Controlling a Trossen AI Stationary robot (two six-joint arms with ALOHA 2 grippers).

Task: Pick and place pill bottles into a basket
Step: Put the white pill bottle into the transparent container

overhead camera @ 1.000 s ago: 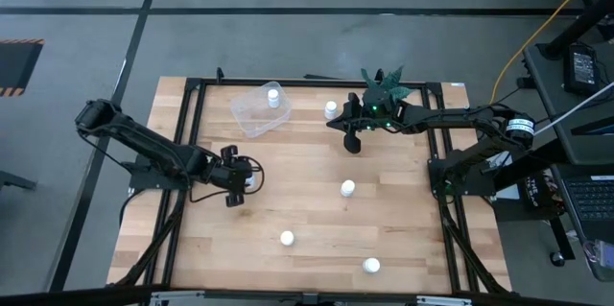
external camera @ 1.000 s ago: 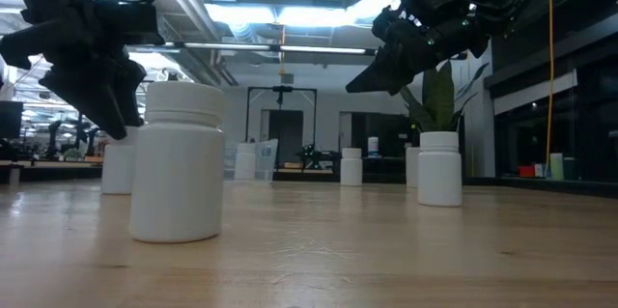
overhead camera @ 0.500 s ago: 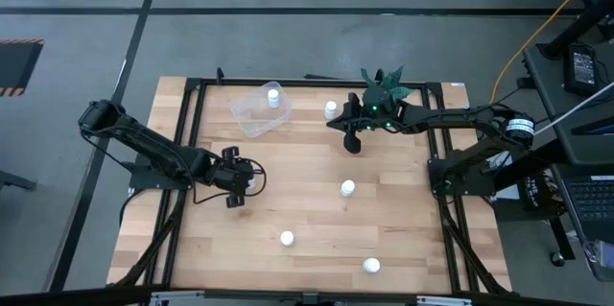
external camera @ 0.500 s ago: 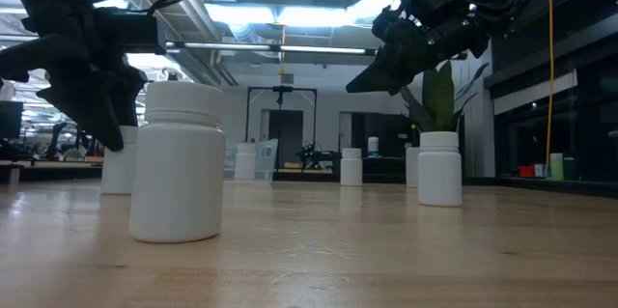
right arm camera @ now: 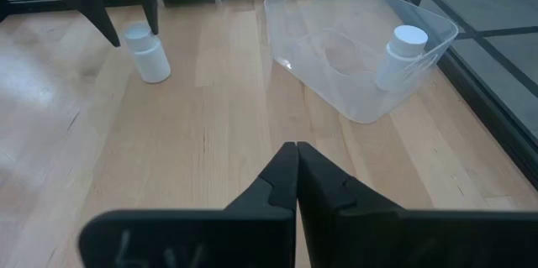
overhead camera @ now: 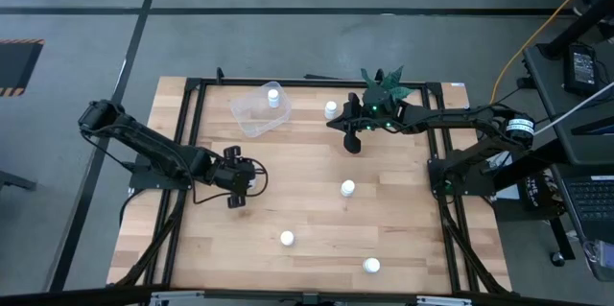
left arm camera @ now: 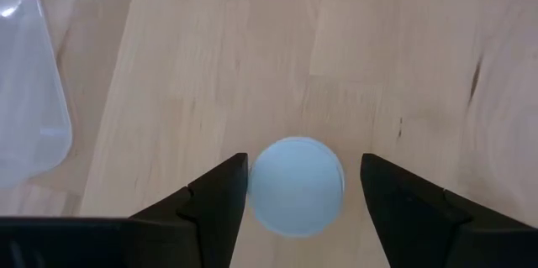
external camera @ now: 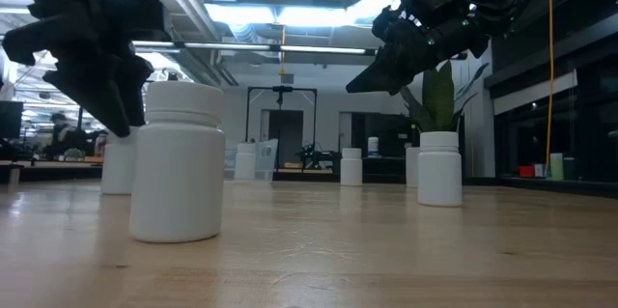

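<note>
Where the wooden table [overhead camera: 307, 200] sits on a grey floor crossed by dark tape lines, a black frame edges it, and the low view looks across the boards into a hall with bright ceiling lights and a dark doorway far back. The basket [overhead camera: 259, 110] lies at the far side of the table, left of centre, and holds one bottle [overhead camera: 274, 97] standing upright near its far right corner; the right wrist view shows that same bottle [right arm camera: 403, 53] against the clear wall. A potted plant [overhead camera: 384, 85] stands at the far edge, to the right of the basket. Four more bottles stand on the bare wood: one [overhead camera: 331, 109] between basket and plant, one [overhead camera: 347, 188] near the middle, one [overhead camera: 287, 239] nearer the front, and one [overhead camera: 371, 266] at the front right. The left gripper [overhead camera: 237, 183] hangs left of centre with fingers apart, and its wrist view shows a bottle cap [left arm camera: 296, 186] between them, untouched on either side. The right gripper [overhead camera: 352, 138] hovers near the plant, just beside the bottle there, its fingers pressed together on nothing.
</note>
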